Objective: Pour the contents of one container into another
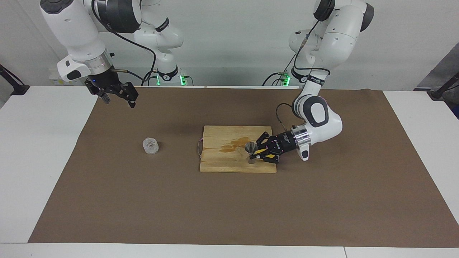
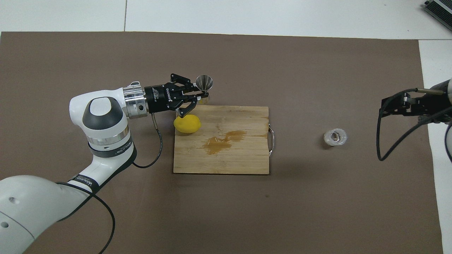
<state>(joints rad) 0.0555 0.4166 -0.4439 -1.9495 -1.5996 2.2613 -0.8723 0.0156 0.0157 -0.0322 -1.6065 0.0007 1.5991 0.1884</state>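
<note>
The steel jigger (image 1: 250, 147) is held upright at the corner of the wooden board (image 1: 222, 161) that lies farther from the robots, toward the left arm's end. My left gripper (image 1: 254, 155) reaches in low and level and is shut on the jigger's narrow waist. In the overhead view the jigger (image 2: 204, 83) sits between the fingers of the left gripper (image 2: 202, 94). Its base is clear of the board. The clear ribbed glass cup (image 1: 151, 146) stands alone on the brown mat toward the right arm's end; it also shows in the overhead view (image 2: 335, 137). My right gripper (image 1: 117, 96) hangs open and empty, raised over the mat's edge at the right arm's end.
A yellow lemon (image 2: 187, 124) lies on the board (image 2: 247, 162) just under the left gripper's body. A brown wet stain (image 2: 223, 139) spreads across the board's middle. The board has a metal handle (image 2: 271, 137) on the side facing the glass cup. White table (image 1: 43, 143) flanks the mat.
</note>
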